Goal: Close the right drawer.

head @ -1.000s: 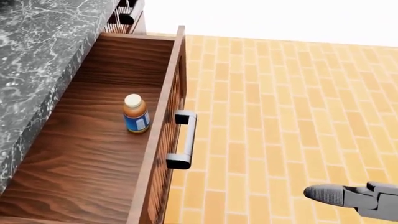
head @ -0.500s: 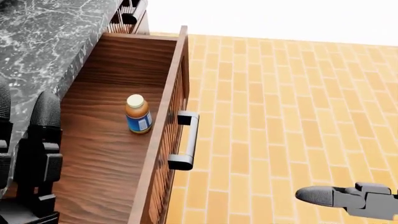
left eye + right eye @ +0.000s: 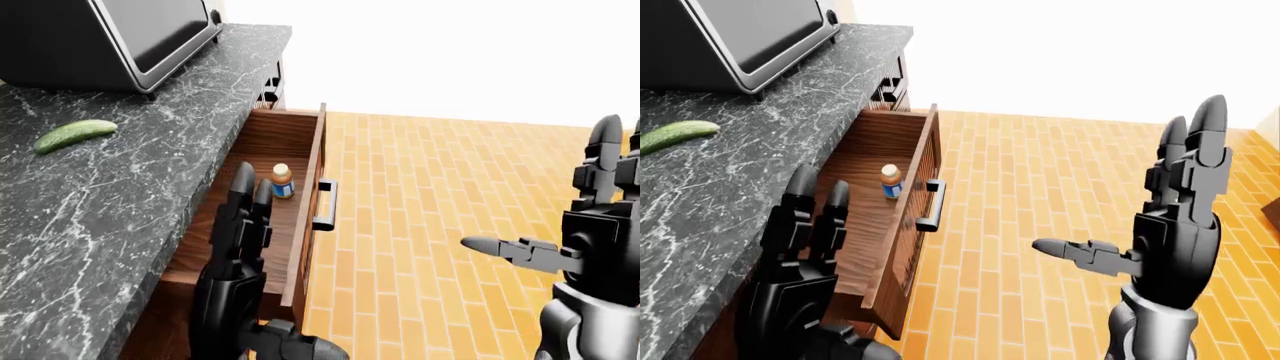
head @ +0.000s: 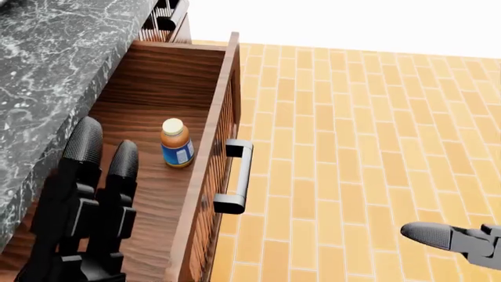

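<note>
The wooden drawer (image 4: 205,176) stands pulled far out from under the dark marble counter (image 3: 120,187), its slatted face toward the brick floor. A black bar handle (image 4: 235,176) sits on that face. Inside stands a small bottle (image 4: 176,143) with a white cap and blue label. My left hand (image 4: 98,194) is raised over the drawer's inside, fingers straight and open, holding nothing. My right hand (image 3: 1175,217) is up over the floor to the right of the drawer, open, thumb pointing left, well apart from the handle.
A dark toaster oven (image 3: 110,37) and a green cucumber (image 3: 75,135) rest on the counter at the upper left. Another drawer handle (image 4: 168,17) shows further along the cabinet. Orange brick floor (image 4: 368,147) spreads to the right.
My left hand has come further into view and moved right, over the drawer. My right hand's thumb has shifted slightly right. The drawer and bottle stay as they were.
</note>
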Tool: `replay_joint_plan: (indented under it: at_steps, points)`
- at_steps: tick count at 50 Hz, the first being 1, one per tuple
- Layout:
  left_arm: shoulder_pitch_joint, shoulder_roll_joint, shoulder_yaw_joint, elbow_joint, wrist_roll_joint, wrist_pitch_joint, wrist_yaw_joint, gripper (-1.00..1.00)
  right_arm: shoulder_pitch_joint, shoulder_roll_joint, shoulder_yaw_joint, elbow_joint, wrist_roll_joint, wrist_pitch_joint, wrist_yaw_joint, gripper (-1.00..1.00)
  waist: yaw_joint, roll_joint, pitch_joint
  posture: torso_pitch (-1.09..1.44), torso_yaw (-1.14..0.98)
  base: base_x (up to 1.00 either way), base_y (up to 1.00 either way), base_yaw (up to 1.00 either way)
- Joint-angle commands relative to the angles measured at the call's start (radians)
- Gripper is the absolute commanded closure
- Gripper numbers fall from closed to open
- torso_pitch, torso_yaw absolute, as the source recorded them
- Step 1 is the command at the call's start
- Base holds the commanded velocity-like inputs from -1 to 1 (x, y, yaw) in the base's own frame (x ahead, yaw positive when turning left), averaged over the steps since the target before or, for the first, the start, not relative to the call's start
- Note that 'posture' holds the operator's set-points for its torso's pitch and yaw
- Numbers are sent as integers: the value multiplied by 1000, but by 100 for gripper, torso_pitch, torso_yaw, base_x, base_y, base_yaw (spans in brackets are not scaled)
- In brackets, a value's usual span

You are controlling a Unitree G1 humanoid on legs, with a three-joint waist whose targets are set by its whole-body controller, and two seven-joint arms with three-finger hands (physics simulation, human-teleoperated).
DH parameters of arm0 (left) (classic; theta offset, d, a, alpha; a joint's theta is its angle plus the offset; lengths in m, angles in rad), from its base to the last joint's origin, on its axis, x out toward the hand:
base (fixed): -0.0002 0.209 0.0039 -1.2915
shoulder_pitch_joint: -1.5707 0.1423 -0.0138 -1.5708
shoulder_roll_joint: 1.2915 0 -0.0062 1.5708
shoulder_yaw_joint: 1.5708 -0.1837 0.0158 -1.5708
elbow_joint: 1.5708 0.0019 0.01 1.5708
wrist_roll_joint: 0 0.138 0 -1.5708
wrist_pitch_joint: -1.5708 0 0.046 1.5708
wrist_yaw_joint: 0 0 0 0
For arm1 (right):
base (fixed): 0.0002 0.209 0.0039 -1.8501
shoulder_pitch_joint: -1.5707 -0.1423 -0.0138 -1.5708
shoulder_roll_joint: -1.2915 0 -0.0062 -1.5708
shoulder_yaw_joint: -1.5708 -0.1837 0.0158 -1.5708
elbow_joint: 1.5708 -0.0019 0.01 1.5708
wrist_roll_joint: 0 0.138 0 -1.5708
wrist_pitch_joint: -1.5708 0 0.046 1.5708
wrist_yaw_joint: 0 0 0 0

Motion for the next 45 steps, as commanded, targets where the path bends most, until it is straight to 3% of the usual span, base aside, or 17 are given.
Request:
replay_joint_plan:
  at_steps: [1, 11, 20, 45]
  points:
    - [-8, -2, -10, -26, 21, -15, 12, -100, -12, -9, -5, -33, 3, -21, -24, -100, 0, -4, -10, 0, 0, 0, 0, 0]
    - [-46, 3, -81, 50, 121, -28, 37, -100, -11, -14, -7, -16, 12, -29, -41, -100, -3, -5, -11, 0, 0, 0, 0, 0]
    - [-49, 15, -114, 57, 139, -28, 47, -100, -13, -15, 1, -2, 9, -34, -38, -100, -3, -5, -13, 0, 0, 0, 0, 0]
    - [-35, 83, -268, 138, 209, -74, 64, -100, -13, -16, 9, 18, 11, -43, -28, -100, -1, -4, -15, 0, 0, 0, 0, 0]
